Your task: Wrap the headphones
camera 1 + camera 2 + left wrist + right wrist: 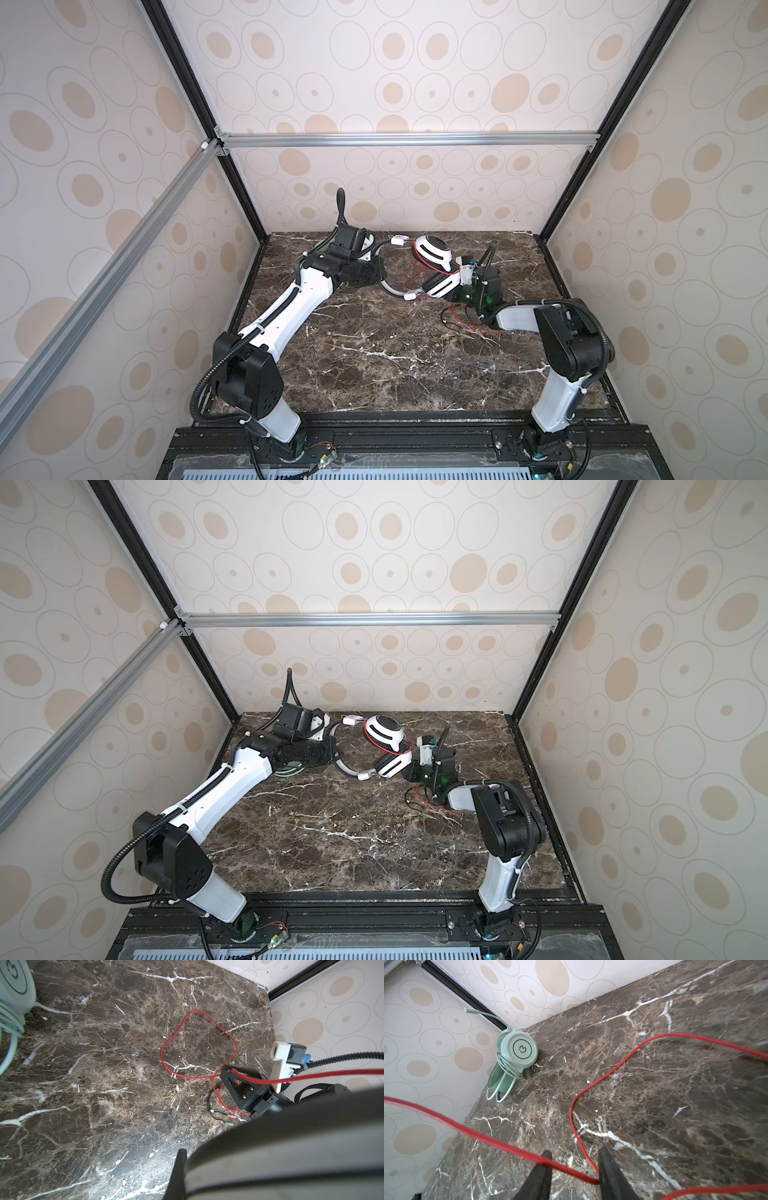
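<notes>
The white-and-black headphones (432, 251) are in the far middle part of the marble table (374, 374); the 2 ear cups are close together, and the grey headband curves from them to the left. The left gripper (378, 272) is at that headband with its jaws closed on it; in the left wrist view the band is a wide blurred grey strip just beside 1 dark finger (179, 1169). The right gripper (575, 1151) is just to the right of the nearer ear cup, low above the table; its jaws stand partly apart; the thin red cable (572, 1109) passes through the gap and touches the inner side of 1 finger, but it is not pinched. The red cable lies in loose loops on the table, on the near side of this gripper in both top views; it ends in thin black leads with 1 pink plug (230, 1116) and 1 green plug (229, 1124). The mint-green headphones (517, 1051) lie at the left edge of the table near the far left corner, just beside the wall; their pale green cable (506, 1068) is wound around them; in both top views the left arm covers most of them.
</notes>
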Robot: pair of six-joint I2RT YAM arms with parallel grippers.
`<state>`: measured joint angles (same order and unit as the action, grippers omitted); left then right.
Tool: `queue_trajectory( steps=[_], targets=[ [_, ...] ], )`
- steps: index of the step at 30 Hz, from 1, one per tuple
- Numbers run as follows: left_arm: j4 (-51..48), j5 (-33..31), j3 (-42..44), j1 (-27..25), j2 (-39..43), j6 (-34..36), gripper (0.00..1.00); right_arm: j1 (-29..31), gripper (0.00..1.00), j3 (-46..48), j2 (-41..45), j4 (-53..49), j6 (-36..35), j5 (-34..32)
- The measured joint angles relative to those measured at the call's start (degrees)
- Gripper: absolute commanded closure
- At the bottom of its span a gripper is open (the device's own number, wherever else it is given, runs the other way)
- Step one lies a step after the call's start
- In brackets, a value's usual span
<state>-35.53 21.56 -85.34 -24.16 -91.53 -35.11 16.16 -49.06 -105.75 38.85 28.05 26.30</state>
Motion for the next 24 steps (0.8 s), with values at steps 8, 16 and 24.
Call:
queue_trajectory(
  steps=[8,16,24],
  targets=[
    [0.3,0.3,0.2,0.7,0.0,-0.2,1.00,2.2,0.75,-0.2,-2.6,1.5,1.3,-0.6],
    [0.4,0.6,0.4,0.9,0.0,-0.3,1.00,4.3,0.59,-2.0,-3.3,1.4,0.8,-1.6],
    [0.4,0.6,0.5,1.0,0.0,-0.3,1.00,5.5,0.93,-3.3,-5.7,2.3,2.1,-3.4]
  ],
)
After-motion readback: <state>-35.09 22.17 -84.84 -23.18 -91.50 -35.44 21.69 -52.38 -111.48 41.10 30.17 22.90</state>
